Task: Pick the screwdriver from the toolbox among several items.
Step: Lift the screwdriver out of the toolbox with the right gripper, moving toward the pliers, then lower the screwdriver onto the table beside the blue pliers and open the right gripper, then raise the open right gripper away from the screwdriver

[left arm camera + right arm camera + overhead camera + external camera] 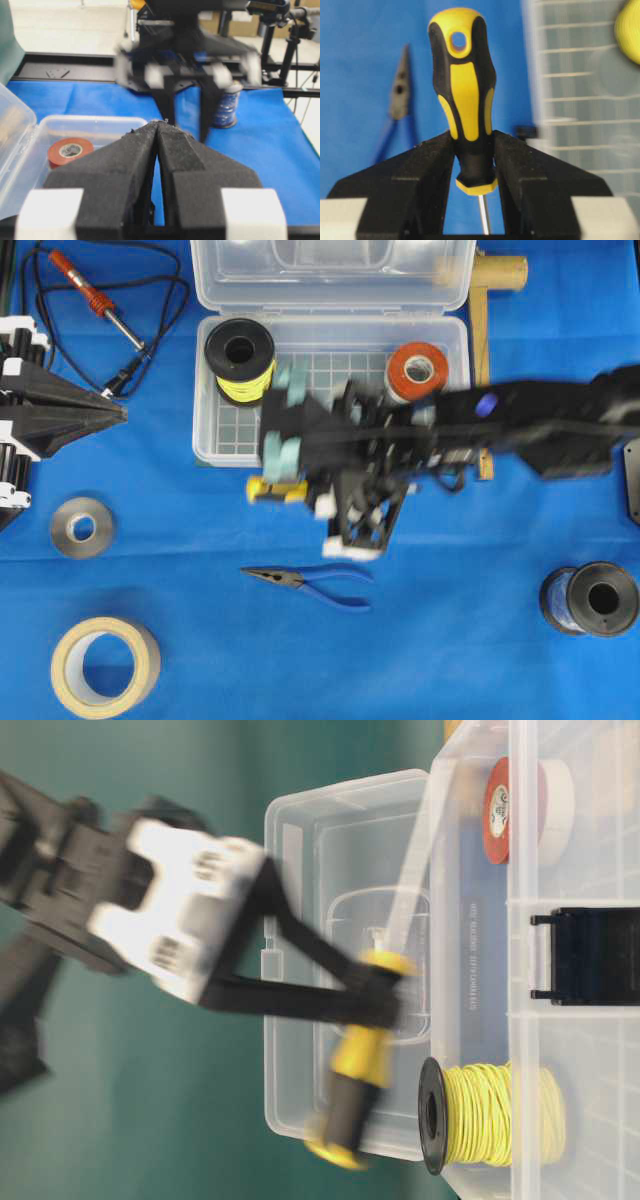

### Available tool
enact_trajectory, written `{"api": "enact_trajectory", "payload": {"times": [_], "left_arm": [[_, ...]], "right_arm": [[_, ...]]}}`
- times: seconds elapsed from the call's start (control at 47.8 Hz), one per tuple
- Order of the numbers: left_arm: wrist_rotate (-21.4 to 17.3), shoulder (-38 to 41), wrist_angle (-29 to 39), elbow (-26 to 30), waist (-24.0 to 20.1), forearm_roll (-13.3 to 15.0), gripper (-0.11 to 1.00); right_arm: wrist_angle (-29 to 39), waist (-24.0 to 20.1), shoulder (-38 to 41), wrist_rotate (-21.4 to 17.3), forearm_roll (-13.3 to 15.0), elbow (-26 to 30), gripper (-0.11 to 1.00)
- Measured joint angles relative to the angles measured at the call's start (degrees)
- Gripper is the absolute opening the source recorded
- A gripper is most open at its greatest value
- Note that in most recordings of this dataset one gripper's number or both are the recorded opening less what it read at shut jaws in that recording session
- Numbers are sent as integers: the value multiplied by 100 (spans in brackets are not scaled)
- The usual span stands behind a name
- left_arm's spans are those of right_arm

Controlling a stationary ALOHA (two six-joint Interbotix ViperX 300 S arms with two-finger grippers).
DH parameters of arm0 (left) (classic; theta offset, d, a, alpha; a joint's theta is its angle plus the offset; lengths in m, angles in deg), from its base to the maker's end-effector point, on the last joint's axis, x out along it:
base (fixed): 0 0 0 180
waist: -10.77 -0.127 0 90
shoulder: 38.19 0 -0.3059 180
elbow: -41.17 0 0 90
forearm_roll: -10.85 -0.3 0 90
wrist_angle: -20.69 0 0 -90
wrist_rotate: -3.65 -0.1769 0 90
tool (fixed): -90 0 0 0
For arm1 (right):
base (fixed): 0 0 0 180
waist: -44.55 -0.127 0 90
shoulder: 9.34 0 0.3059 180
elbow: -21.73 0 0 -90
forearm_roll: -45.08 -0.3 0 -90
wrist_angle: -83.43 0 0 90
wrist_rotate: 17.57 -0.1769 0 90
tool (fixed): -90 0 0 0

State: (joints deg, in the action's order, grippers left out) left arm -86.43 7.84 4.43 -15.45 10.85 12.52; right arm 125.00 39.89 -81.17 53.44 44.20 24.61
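Screwdriver (466,95) fills right wrist view, handle clamped between both pads of right gripper (475,165), thin shaft pointing back toward wrist. Tool hangs in air, over front edge of toolbox (330,390), outside it. Inside toolbox: yellow wire spool (240,360) at left end, red tape roll (417,370) at right end. Blue pliers (315,583) lie on blue cloth (450,640) just in front. Left gripper (159,150) at left edge of cloth, jaws pressed together, holds nothing.
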Motion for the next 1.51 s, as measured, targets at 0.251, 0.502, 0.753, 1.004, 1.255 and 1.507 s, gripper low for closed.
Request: {"api": "enact_trajectory", "payload": {"times": [0.251, 0.502, 0.753, 1.004, 1.255, 1.507], "left_arm": [[18, 0, -26, 9, 0, 0, 0], [26, 0, -53, 0, 0, 9, 0], [26, -9, -53, 0, 0, 9, 0], [35, -9, -53, 0, 0, 9, 0], [35, -9, -44, 0, 0, 9, 0], [88, -9, -35, 0, 0, 9, 0]], "right_arm": [[-466, -299, 984, -536, 18, 132, 26], [-519, -378, 1670, -949, 53, 422, 26], [-352, -378, 1828, -1037, 62, 483, 26], [-132, -378, 1819, -1055, 70, 519, 65], [571, -387, 1046, -1046, 536, 519, 71], [861, -571, -527, -1055, 1362, -18, 72]]}}
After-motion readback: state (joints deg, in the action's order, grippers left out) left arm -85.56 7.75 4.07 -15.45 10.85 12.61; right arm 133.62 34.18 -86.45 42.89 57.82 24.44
